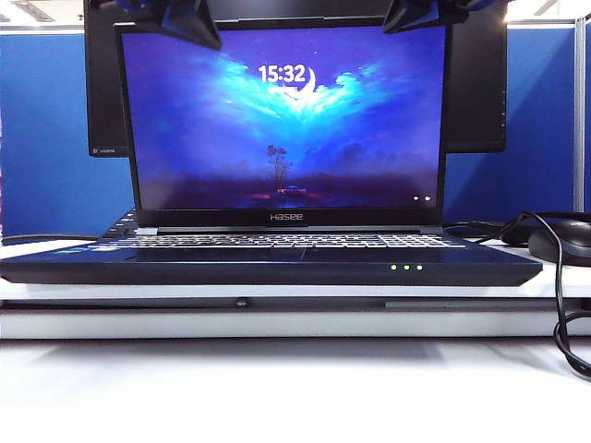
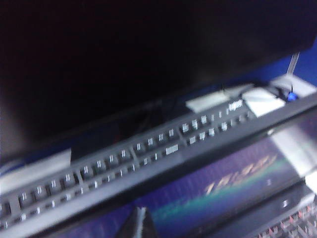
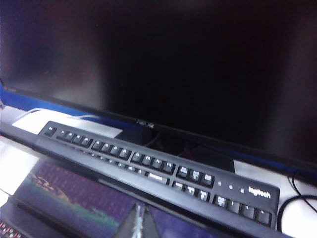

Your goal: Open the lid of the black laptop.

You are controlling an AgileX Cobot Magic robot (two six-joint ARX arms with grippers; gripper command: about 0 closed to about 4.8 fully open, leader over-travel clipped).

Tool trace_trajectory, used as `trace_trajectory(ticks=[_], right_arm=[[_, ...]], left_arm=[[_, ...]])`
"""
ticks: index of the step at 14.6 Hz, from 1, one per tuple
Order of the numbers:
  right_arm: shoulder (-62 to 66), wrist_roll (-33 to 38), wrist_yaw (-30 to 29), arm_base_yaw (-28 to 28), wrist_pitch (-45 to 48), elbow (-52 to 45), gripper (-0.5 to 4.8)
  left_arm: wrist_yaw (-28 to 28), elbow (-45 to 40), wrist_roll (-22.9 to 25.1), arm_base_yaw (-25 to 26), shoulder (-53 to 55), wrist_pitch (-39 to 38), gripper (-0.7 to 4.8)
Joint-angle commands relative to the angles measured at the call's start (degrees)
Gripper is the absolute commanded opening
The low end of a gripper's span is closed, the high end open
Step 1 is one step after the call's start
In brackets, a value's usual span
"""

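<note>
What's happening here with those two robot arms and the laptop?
Two robot arms are opening a black laptop. Its lid already stands upright, the screen lit and showing a clock. The left gripper and the right gripper sit at the lid's top corners, their fingers closed to a point, apparently pushing on the top edge. Behind the laptop are a dark monitor and a separate keyboard.
</note>
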Motion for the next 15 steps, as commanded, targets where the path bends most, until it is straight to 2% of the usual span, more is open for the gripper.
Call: trace_trajectory(ticks=[1,7,15], right_arm=[[0.5,-0.7,0.9,-0.2,4.3,0.8,-0.01],[2.0,-0.9,0.4,-2.3,5.7,0.8,-0.01],[8.3,-1.7,-0.5,-4.0,7.8,4.3,-0.01]], left_arm=[[-0.6,0.2,0.3,0.1,0.7,3.8,-0.06],[-1.0,0.2,0.2,0.9,3.6,7.9,-0.06],[1.2,0.2,-0.9,6.6,7.0,13.6,-0.06]])
